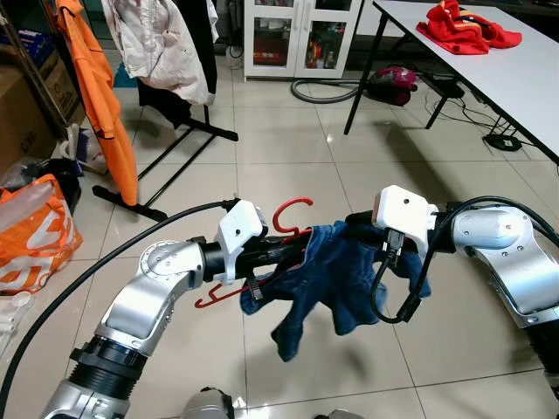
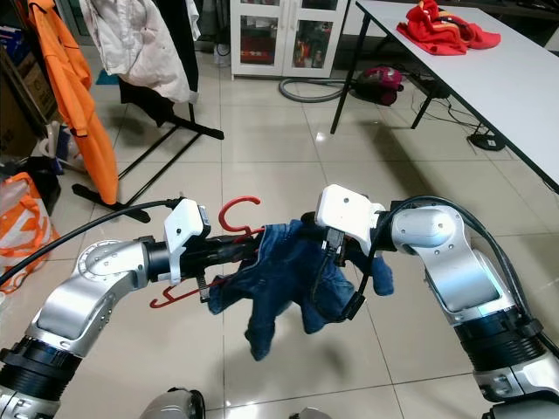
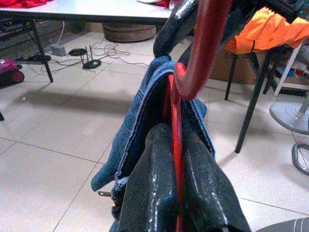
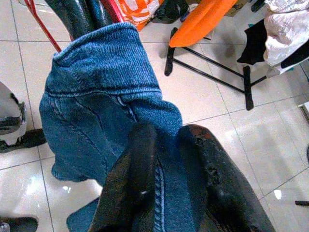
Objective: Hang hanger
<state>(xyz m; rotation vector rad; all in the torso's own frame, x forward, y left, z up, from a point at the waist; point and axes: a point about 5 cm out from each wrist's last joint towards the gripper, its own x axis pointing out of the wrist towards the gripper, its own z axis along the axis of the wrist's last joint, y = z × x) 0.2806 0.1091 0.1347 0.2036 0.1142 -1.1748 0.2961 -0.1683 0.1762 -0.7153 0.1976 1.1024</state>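
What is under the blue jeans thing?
The red hanger carries the blue denim garment; its hook and one end stick out, the rest is covered. Below is bare tiled floor. Both tools grip there.

We found no text, label, brand, number or sign that we could read in any of the four views. The orange bag (image 1: 31, 231) on the floor carried white markings, but they were too blurred and cut off for us to make out as letters. The items behind the glass doors of the white cabinet (image 1: 301, 39) were too small for us to read anything on them.
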